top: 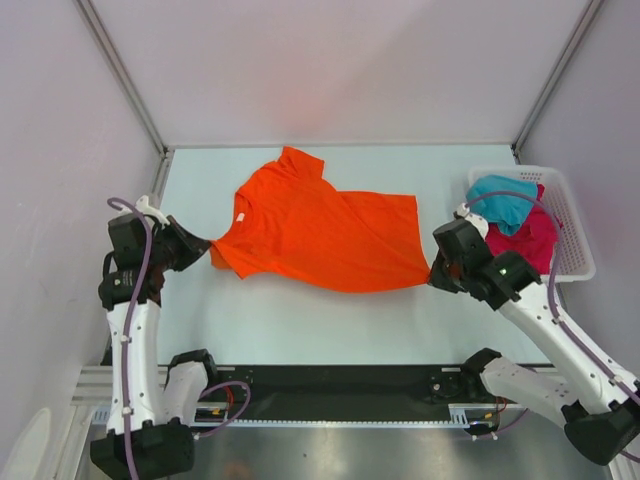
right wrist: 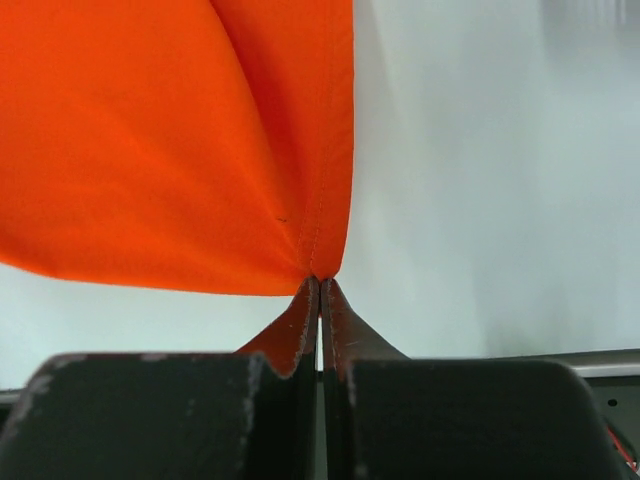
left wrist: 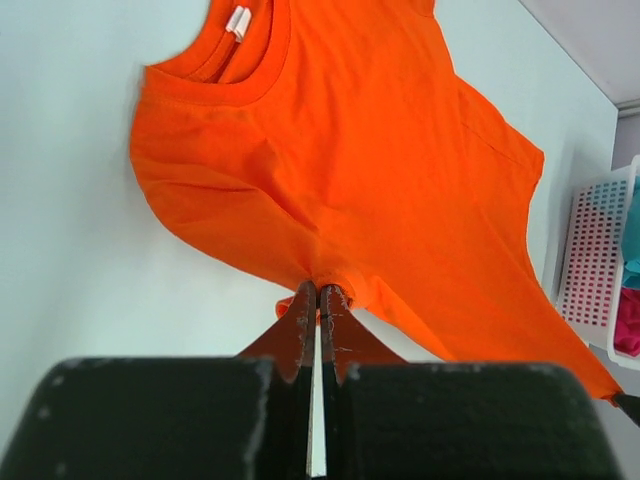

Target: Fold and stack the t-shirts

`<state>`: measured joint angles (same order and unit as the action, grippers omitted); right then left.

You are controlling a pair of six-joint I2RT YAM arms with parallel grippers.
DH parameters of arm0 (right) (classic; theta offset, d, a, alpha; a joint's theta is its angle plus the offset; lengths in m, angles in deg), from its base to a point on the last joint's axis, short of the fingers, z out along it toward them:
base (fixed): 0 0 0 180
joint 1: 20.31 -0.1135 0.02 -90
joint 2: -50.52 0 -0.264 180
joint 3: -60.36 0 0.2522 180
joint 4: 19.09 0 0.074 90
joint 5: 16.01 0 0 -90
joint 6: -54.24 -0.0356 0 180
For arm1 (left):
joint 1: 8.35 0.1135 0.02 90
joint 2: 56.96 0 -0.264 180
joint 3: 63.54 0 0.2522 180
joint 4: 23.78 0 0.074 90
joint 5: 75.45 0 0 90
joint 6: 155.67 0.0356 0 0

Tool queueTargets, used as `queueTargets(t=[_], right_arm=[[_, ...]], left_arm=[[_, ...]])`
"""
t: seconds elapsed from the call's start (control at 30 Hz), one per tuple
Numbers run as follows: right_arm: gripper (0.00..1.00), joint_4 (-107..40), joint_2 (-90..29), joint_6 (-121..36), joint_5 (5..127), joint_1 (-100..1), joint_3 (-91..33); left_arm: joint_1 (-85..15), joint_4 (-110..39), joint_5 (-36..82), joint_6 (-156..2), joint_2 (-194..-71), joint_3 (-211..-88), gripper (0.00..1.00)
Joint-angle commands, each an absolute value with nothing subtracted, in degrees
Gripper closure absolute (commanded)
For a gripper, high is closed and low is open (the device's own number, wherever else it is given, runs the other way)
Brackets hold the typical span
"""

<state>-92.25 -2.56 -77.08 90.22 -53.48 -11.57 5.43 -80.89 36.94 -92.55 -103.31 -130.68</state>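
An orange t-shirt (top: 320, 228) lies spread across the middle of the table, collar to the left. My left gripper (top: 207, 250) is shut on its near-left sleeve edge; in the left wrist view the orange t-shirt (left wrist: 340, 160) bunches at that gripper (left wrist: 320, 290). My right gripper (top: 432, 275) is shut on the shirt's near-right hem corner; in the right wrist view the orange t-shirt (right wrist: 170, 140) pulls to a point at the gripper (right wrist: 320, 282). A teal t-shirt (top: 500, 200) and a magenta-pink t-shirt (top: 528, 240) lie crumpled in the basket.
A white slotted basket (top: 570, 225) stands at the table's right edge, also seen as the basket (left wrist: 598, 260) in the left wrist view. White walls and metal posts enclose the table on three sides.
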Motion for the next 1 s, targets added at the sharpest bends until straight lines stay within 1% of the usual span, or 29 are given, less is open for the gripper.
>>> queueTargets(t=[0.0,0.23,0.37,0.47,0.67,0.8,0.97], right_arm=[[1.00,-86.1,-9.0,-76.1,94.5,-51.4,-11.3],[1.00,-77.5,-21.6,-73.1,92.8,-42.8,-11.3],[1.00,-74.2,-27.4,-71.2,93.1,-38.3,-12.8],[1.00,-73.3,-32.4,-70.2,92.5,-35.3,-15.6],[1.00,-71.5,-39.6,-67.1,90.9,-33.4,-21.9],[1.00,-71.5,-44.9,-65.6,89.4,-33.3,-25.6],[1.00,-71.7,-48.4,-64.3,87.7,-33.3,-29.4]], left_arm=[[6.8,-73.8,35.2,-92.0,-110.4,-130.3,1.00],[8.1,-65.5,36.3,-94.8,-126.9,-132.7,1.00],[8.3,-63.3,38.4,-96.3,-138.7,-137.8,1.00],[8.4,-63.0,40.2,-97.0,-145.0,-141.6,1.00],[8.3,-62.0,42.8,-99.0,-150.7,-144.3,1.00],[8.5,-61.9,42.7,-99.1,-151.9,-144.4,1.00],[8.5,-62.5,43.1,-98.9,-152.4,-145.5,1.00]])
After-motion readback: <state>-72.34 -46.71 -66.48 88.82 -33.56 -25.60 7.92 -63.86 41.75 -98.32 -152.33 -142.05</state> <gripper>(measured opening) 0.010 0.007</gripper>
